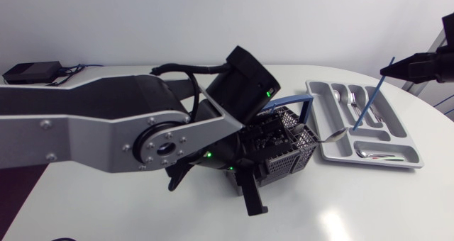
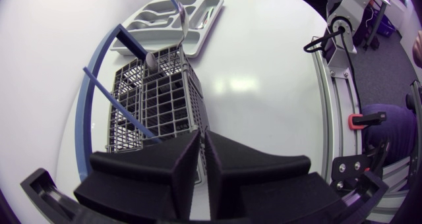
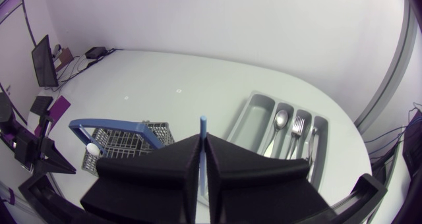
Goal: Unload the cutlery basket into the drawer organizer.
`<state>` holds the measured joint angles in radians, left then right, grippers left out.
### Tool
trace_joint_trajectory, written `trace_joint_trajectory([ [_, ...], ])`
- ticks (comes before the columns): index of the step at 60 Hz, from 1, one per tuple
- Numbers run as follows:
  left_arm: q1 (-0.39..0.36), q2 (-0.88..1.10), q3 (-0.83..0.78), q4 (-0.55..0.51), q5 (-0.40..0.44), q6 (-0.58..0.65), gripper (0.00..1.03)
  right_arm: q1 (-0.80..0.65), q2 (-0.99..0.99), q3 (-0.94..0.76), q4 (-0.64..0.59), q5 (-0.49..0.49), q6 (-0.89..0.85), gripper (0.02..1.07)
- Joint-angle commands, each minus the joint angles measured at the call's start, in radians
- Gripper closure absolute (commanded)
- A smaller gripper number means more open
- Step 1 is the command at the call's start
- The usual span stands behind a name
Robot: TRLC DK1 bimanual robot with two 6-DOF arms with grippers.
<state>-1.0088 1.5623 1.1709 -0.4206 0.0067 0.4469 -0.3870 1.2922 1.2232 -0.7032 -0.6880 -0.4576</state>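
The dark wire cutlery basket (image 1: 291,145) with a blue handle stands mid-table. My left gripper (image 1: 247,176) is at its near corner. In the left wrist view the gripper (image 2: 202,161) is shut on the basket (image 2: 155,105) wall, and a blue-handled utensil (image 2: 119,102) leans inside. The grey drawer organizer (image 1: 319,88) lies to the right with a spoon (image 3: 280,118) and fork (image 3: 297,126) in its slots. My right gripper (image 1: 391,69) hangs above the organizer (image 3: 254,102), shut on a thin blue stick (image 1: 372,96). The stick points down, its lower end over the organizer.
A black box (image 1: 32,72) with cables sits at the table's far left corner. My left arm's broad links (image 1: 106,127) cover much of the left half of the table. White table surface (image 1: 369,205) shows in front of the basket and organizer.
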Motion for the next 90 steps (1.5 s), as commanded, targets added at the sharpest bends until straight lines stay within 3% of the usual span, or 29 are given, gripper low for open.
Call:
trace_joint_trajectory([
  [1, 0.009, -0.027, -0.03, 0.002, -0.001, 0.024, 0.88, -0.007, 0.073, 0.027, 0.013, -0.005, -0.019, 1.01],
  [43, 0.009, -0.039, -0.059, 0.002, -0.002, 0.035, 0.88, 0.08, 0.426, 0.096, 0.111, 0.094, 0.04, 1.01],
  [70, 0.012, -0.064, -0.096, 0.002, -0.002, 0.039, 0.89, 0.114, 0.657, 0.233, 0.163, 0.14, 0.106, 1.01],
  [74, 0.012, -0.067, -0.099, 0.002, -0.002, 0.039, 0.89, 0.117, 0.682, 0.246, 0.165, 0.146, 0.109, 0.9],
  [81, 0.016, -0.068, -0.106, 0.002, -0.002, 0.041, 0.89, 0.126, 0.703, 0.246, 0.186, 0.157, 0.112, 0.61],
  [90, 0.021, -0.068, -0.109, 0.003, -0.002, 0.042, 0.88, 0.126, 0.703, 0.245, 0.194, 0.162, 0.116, 0.41],
])
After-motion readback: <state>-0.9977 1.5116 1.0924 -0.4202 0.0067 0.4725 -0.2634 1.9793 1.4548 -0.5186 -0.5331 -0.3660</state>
